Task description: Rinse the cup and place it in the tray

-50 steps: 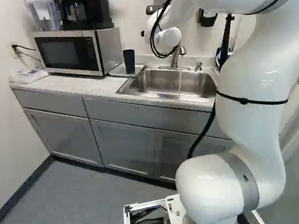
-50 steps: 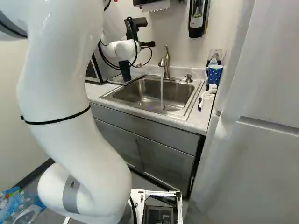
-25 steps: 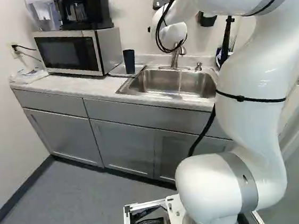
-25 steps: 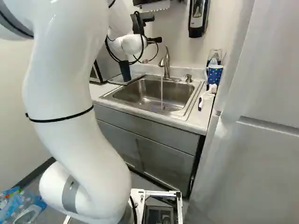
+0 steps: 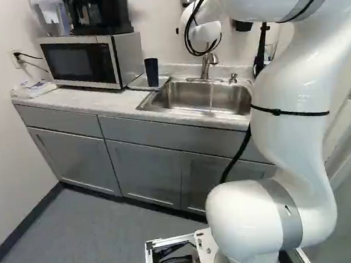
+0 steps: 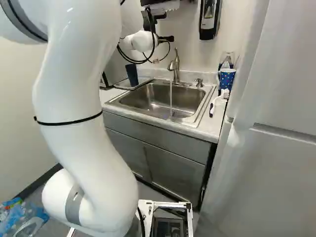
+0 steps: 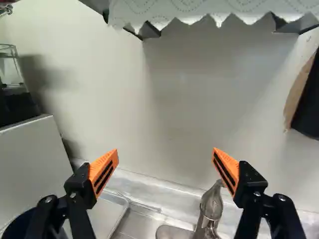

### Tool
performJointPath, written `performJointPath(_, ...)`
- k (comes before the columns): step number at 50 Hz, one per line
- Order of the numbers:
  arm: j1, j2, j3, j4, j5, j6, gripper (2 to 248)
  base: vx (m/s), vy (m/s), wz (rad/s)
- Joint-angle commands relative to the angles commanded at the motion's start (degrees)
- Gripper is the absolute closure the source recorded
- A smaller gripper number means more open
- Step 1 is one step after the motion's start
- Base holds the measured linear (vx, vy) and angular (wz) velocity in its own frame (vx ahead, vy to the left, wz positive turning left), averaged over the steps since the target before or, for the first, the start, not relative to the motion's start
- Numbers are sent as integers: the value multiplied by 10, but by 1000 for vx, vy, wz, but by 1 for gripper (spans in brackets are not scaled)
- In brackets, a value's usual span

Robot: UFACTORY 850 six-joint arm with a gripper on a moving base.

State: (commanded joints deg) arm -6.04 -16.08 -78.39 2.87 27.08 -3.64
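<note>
Hovering, white arm [image 6: 74, 98] up near the back of the sink [image 6: 158, 101], jaws wide apart.
Dark blue cup's [image 5: 152, 72] standing upright on the tray [image 5: 139, 82], just left of the sink, microwave [image 5: 80, 61] on the surface [image 5: 81, 102] further left. Water [image 6: 171, 96] is running into the sink, btw.

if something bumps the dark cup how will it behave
The cup stands tall and narrows slightly toward its base, so a push near the rim would probably tip it. Once down, its round body might roll on the tray. Its smooth-looking side may be slippery if wet.
</note>
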Motion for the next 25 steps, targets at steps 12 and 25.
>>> performJointPath(12, -5, -11, -18, 0, -20, 0, 3, 0, 0, 0)
performJointPath(25, -11, -24, -33, 0, -42, 0, 3, 0, 0, 0)
